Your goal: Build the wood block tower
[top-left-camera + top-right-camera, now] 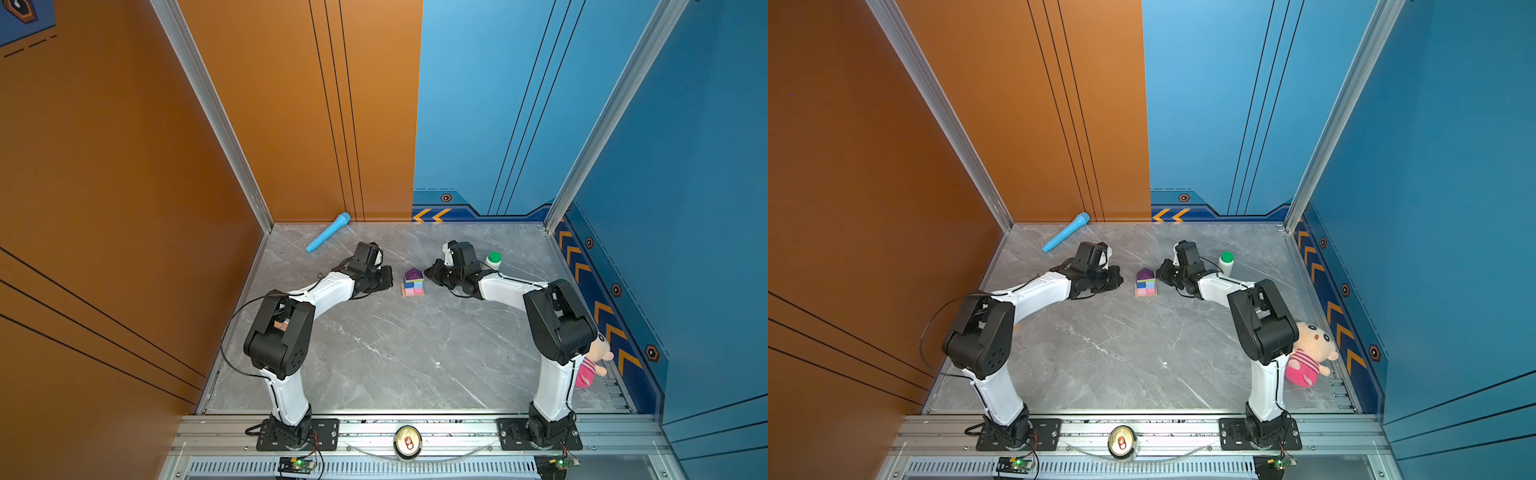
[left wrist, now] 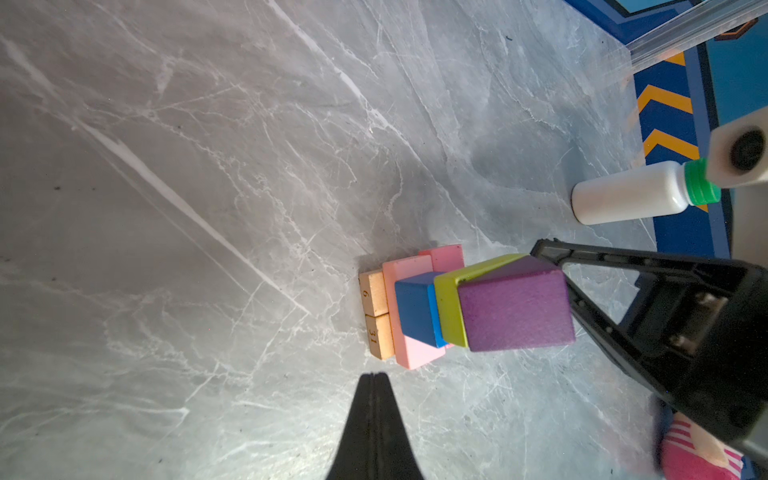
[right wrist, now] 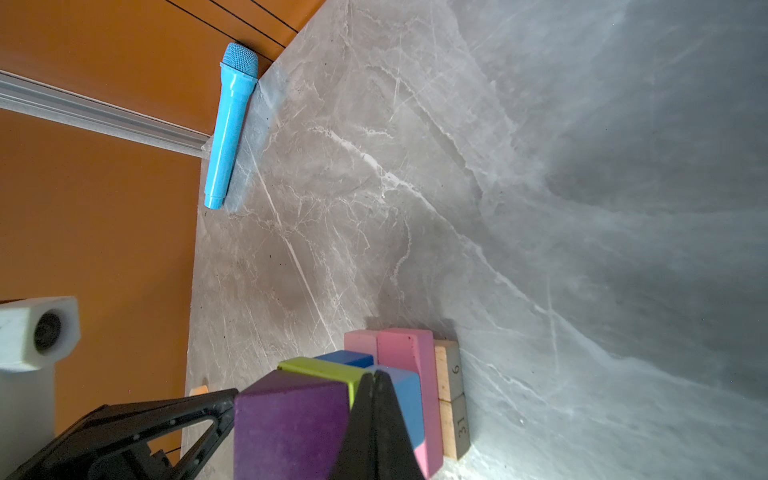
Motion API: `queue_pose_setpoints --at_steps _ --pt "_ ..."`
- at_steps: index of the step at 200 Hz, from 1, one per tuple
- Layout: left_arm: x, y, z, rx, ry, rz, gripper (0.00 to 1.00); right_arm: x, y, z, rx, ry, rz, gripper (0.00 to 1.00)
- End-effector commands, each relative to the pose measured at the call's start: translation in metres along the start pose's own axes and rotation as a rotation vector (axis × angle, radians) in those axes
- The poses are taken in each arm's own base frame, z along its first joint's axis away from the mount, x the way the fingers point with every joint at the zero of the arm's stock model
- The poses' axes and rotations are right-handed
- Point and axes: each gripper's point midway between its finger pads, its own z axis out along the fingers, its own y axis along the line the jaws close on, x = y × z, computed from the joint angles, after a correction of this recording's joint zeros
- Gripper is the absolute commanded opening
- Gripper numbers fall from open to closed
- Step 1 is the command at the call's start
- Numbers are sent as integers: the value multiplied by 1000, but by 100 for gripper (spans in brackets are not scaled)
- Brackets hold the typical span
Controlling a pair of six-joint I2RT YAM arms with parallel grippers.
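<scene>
The tower (image 1: 413, 282) (image 1: 1145, 282) stands at the middle of the marble floor. From the floor up it has two tan bars (image 2: 378, 293), two pink bars (image 2: 409, 266), a dark-blue cube (image 2: 411, 307) beside a light-blue cube (image 3: 409, 403), a lime-green bar (image 2: 449, 316) and a purple peaked block (image 2: 515, 311) (image 3: 291, 424) on top. My left gripper (image 1: 390, 280) (image 2: 375, 376) is shut and empty, just left of the tower. My right gripper (image 1: 428, 272) (image 3: 376, 374) is also shut and empty, close to the tower's right side; whether it touches is unclear.
A light-blue toy microphone (image 1: 328, 232) lies near the back wall on the left. A white bottle with a green cap (image 1: 493, 259) stands behind the right arm. A plush toy (image 1: 1308, 353) sits by the right wall. A can (image 1: 408, 441) rests on the front rail.
</scene>
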Motion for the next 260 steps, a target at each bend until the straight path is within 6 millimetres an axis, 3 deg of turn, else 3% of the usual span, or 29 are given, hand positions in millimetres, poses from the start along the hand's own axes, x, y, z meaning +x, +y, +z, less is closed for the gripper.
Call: queue_pose_setpoints --at_steps 1,260 --pt "4 -9 -3 18 15 13 0 1 1 3 15 14 2 0" --pt "6 -12 2 22 26 18 0 11 -3 4 50 61 1 0"
